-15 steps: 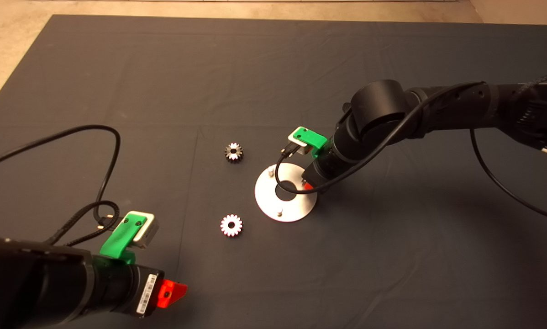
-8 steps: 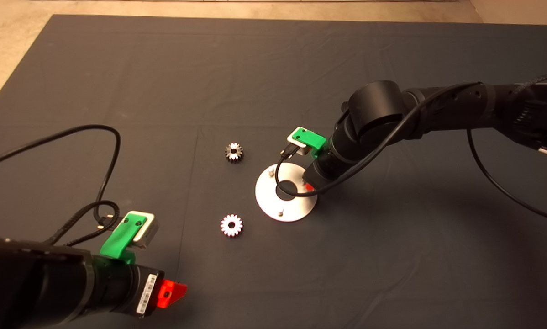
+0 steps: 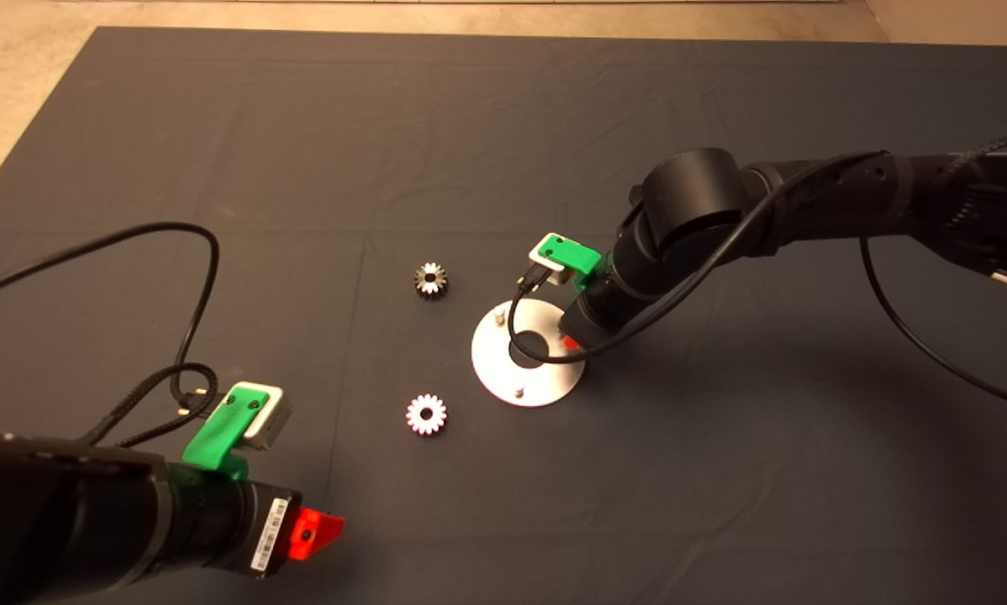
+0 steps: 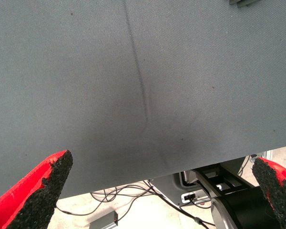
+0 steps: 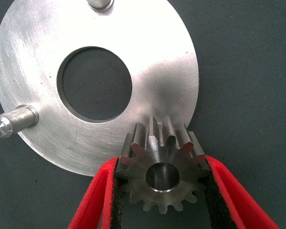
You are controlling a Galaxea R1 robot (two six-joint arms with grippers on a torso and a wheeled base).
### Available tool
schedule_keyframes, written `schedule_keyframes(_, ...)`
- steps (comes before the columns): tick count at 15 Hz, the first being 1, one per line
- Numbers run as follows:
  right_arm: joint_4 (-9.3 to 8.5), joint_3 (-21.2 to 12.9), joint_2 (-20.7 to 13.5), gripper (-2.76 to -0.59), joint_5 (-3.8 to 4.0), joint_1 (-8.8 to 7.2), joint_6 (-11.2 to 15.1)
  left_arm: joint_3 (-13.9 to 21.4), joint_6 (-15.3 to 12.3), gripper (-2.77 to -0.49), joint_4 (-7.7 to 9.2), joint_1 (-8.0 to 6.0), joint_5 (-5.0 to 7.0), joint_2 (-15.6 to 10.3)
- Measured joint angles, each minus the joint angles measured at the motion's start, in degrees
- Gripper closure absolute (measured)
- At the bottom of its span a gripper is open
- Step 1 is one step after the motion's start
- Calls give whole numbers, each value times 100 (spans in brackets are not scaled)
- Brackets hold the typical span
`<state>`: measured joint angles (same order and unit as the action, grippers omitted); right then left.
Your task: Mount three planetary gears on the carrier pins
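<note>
Gear [image 5: 162,174] sits clamped in the right tool [image 5: 163,191] over the disc's [image 5: 38,52] rim; left tool [image 4: 157,191] gapes empty.

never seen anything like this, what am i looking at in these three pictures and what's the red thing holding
This is a two-armed robot at a table covered by a dark mat. The wide picture comes from a camera above; the other two come from cameras on each wrist.

On the mat lies a shiny metal disc with upright pins, such as this pin. Two small gears lie loose to its left: a dark gear and a bright gear.

The right gripper reaches over the disc's edge; its red fingers clamp a third gear by the teeth. It is not on a pin.

The left gripper waits open at the mat's near left edge, holding nothing.
</note>
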<state>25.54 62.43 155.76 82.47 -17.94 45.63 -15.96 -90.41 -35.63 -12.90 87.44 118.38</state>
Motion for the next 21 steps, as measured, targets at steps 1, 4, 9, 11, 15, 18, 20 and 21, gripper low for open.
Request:
schedule_keyframes(1,0,0,2,-100,2,0,-4,0,0,-275,-2,-14,1,-2)
schedule_keyframes(4,15,0,35,-99,44,1,-15,0,0,-275,-2,-16,-4,-2)
schedule_keyframes(9,52,0,46,-99,90,63,-16,0,0,-275,-2,-16,-1,-13)
schedule_keyframes(11,52,0,46,-99,91,63,-16,0,0,-275,-1,-16,-1,-13)
schedule_keyframes(15,52,0,48,-100,99,63,-19,0,0,-275,0,-16,-1,-13)
schedule_keyframes(18,52,0,66,-100,151,63,-21,0,0,-275,0,-16,-1,-14)
schedule_keyframes(20,52,0,66,-101,155,63,-21,0,0,-275,-1,-16,-1,-16)
schedule_keyframes(21,52,0,66,-102,157,63,-23,0,0,-275,-2,-16,-1,-13)
